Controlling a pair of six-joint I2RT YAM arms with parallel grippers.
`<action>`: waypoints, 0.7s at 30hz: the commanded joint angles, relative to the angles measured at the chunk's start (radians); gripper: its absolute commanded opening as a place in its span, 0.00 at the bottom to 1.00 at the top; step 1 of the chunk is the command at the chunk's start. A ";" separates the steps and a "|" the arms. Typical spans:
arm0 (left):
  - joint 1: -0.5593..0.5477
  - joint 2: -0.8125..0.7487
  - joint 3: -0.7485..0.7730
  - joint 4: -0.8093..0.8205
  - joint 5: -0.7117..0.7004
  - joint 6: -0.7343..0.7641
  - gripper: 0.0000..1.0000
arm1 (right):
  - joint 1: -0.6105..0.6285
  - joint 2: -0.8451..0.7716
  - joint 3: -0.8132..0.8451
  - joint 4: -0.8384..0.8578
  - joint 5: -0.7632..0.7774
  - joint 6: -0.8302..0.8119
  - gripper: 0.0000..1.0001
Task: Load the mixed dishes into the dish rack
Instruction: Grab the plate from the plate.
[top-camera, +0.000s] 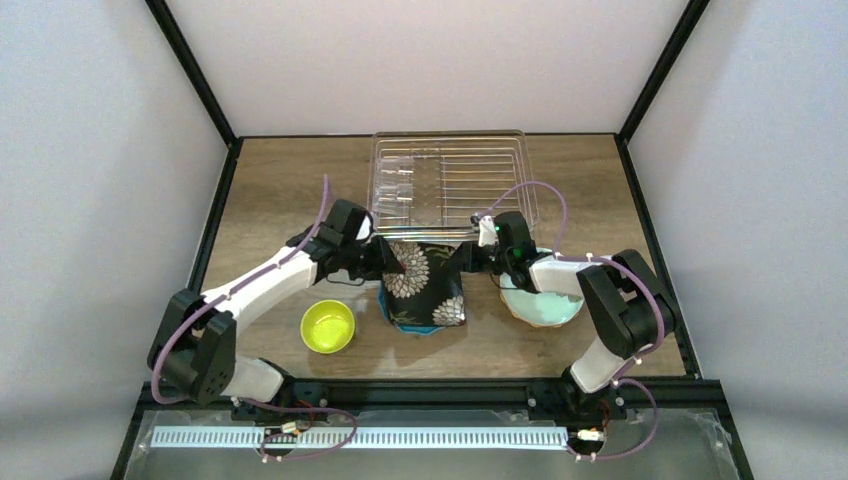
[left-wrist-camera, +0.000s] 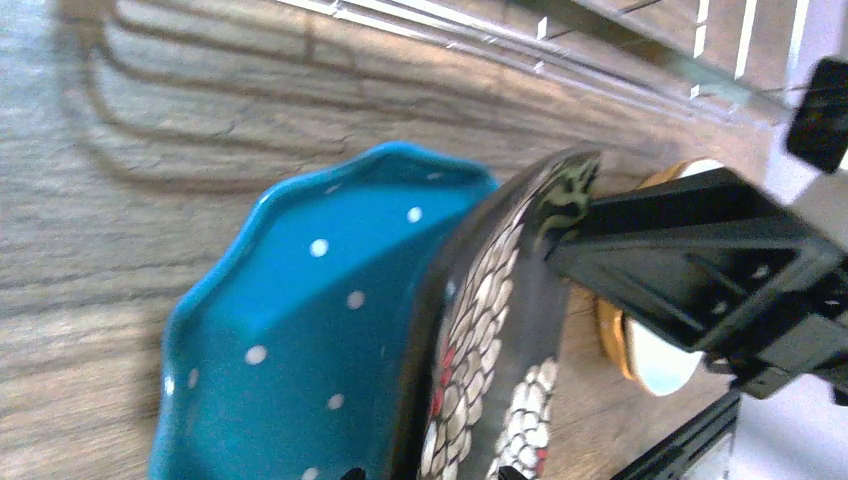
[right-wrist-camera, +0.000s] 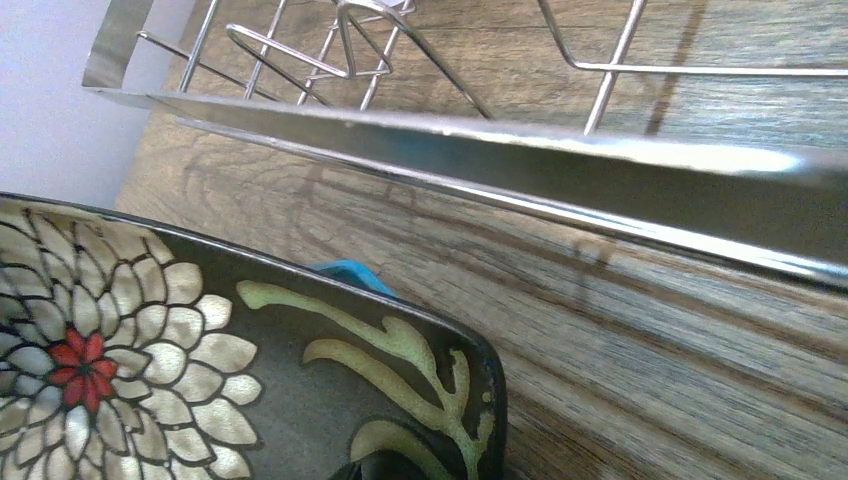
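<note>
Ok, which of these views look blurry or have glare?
Top external: evenly lit and sharp. Left wrist: the black square floral plate, close up, looks smeared. Right wrist: strong glare along the dish rack rim, wire shadows on the table.

Your top view looks down from high at the near side onto the whole bench. Your left wrist view sits close and low over the wood, facing the black floral plate almost edge-on. Your right wrist view is just as near; it shares that plate and adds the dish rack rim.
</note>
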 joint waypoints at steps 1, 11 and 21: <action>-0.007 -0.041 0.000 0.182 0.058 -0.065 0.73 | 0.016 0.025 -0.012 -0.075 -0.098 0.058 0.72; -0.008 -0.030 -0.027 0.200 0.063 -0.067 0.40 | 0.015 0.006 -0.009 -0.074 -0.100 0.071 0.72; -0.014 -0.006 -0.015 0.168 0.031 -0.042 0.03 | 0.016 -0.026 -0.022 -0.076 -0.098 0.077 0.72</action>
